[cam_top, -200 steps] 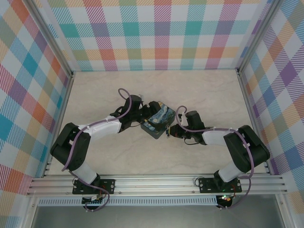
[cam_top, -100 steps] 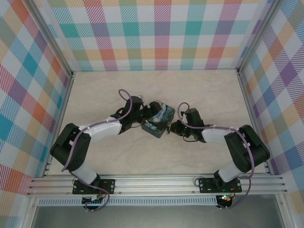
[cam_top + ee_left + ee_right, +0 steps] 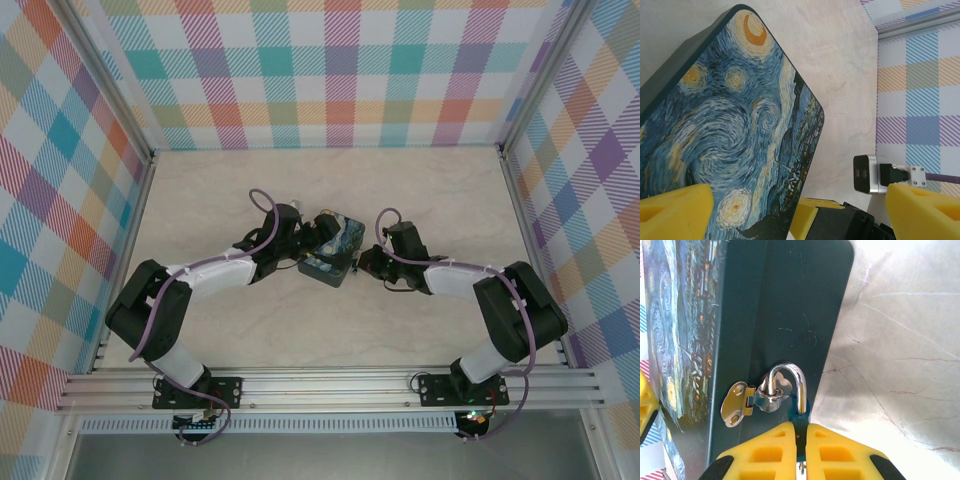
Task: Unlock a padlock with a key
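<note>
The right claw [image 3: 801,435] pinches the padlock [image 3: 801,395] by its blue body, fingers pressed nearly together. This steadies it where its polished, curved shackle [image 3: 785,369] threads the metal hasp [image 3: 737,404] on the tin [image 3: 790,305]. The left claw [image 3: 300,243], spread wide, hovers above the glossy painted lid of the tin on the marbled desk [image 3: 900,340].

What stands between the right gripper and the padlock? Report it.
Nothing visible does. The right gripper is shut on the blue body of the padlock, which hangs by its shackle from the hasp on the tin.
</note>
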Controlling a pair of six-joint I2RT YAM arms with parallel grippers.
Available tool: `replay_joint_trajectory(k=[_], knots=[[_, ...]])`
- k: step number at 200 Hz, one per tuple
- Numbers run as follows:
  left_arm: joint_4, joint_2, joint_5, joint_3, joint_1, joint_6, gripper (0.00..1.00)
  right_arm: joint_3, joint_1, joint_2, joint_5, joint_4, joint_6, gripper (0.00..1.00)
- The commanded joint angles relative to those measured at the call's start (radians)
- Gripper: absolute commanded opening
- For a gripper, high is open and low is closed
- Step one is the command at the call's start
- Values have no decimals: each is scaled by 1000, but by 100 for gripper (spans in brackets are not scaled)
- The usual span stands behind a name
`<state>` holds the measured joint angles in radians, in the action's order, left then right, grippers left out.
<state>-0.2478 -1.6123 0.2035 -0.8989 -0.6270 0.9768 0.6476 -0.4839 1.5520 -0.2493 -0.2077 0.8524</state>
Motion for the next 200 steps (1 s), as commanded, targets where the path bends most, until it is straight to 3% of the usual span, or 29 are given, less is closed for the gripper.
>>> replay_joint_trajectory(k=[1,91,149,200], knots=[[154,-35,17,64,-27,23,90,40,0,10,-7,-34,10,11],[142,-31,16,81,-27,30,90,86,0,82,46,80,-82,10],[160,-19,-4,88,-20,22,90,63,11,11,70,34,-89,11],[188,-6,-8,81,9,-4,90,59,45,-91,139,166,-158,11]])
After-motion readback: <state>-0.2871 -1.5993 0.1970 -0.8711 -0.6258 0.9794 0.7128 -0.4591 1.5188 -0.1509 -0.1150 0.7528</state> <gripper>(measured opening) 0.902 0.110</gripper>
